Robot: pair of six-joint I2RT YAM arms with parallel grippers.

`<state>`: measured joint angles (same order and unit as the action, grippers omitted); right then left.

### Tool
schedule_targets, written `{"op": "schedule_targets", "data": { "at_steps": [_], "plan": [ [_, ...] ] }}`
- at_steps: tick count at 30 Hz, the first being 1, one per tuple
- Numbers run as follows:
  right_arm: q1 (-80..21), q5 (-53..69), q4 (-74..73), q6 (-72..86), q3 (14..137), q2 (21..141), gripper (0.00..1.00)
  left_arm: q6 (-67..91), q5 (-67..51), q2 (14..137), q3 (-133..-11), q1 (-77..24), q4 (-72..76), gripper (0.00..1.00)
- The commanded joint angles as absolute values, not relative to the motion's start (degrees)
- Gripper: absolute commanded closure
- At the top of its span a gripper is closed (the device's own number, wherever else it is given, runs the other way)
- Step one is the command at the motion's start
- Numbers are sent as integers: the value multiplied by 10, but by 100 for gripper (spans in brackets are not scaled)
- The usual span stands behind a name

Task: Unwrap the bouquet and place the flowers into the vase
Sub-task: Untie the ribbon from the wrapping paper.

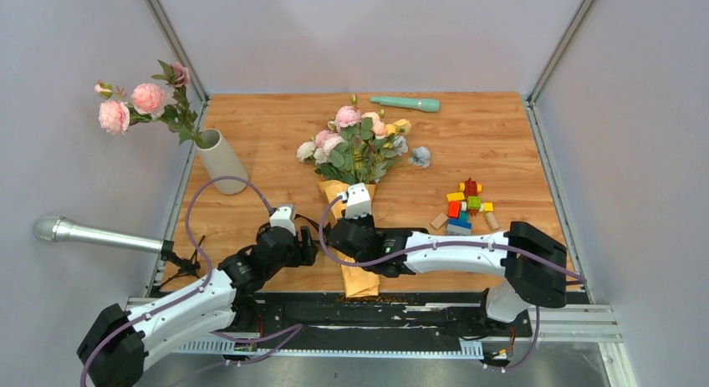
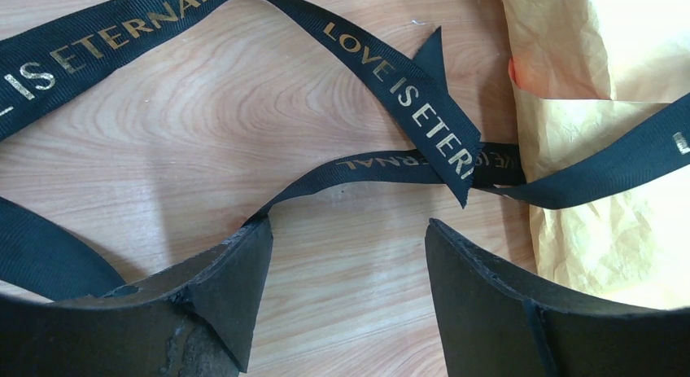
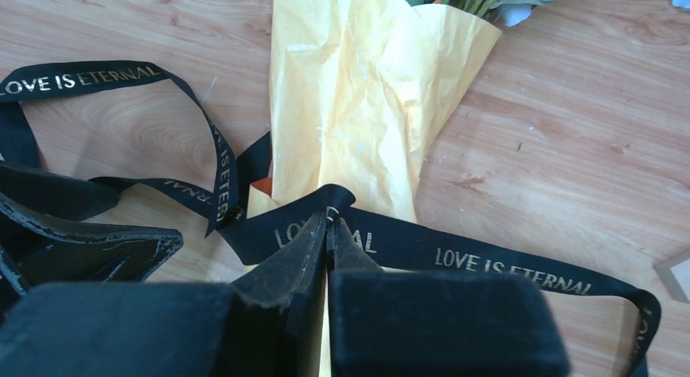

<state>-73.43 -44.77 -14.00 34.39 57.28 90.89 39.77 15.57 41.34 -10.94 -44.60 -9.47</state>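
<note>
One bouquet (image 1: 357,174) is laid at the centre of the counter (image 1: 502,136), blooms toward the top of the frame, paper tail toward the bottom edge. One vase (image 1: 222,163) is seen at upper left with three full pink flowers (image 1: 134,107) in it; smaller buds are hard to count. One black strap (image 3: 488,263), one teal stick (image 1: 405,104), one grey metal tube (image 1: 92,232) and a pile of toy blocks (image 1: 466,207) (count unclear) are noted. Both arms are stretched low toward the wrap's lower part. The right jaws are clenched on the strap beside the paper. The left jaws are released, spread over bare wood by a strap loop. The wrap's middle is hidden under the right arm (image 1: 451,252).
</note>
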Motion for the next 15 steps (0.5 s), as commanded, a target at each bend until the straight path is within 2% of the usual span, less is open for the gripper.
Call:
{"op": "schedule_targets", "data": {
  "at_steps": [1, 9, 15],
  "plan": [
    [-728, -469, -137, 342, 560, 876, 100, 401, 171, 407, -111, -447, -108, 23],
    [-714, -479, -150, 331, 517, 831, 100, 382, 149, 408, -118, -422, -108, 21],
    [-662, -473, -167, 346, 427, 765, 100, 365, 113, 413, -120, -381, -101, 21]
  ]
}}
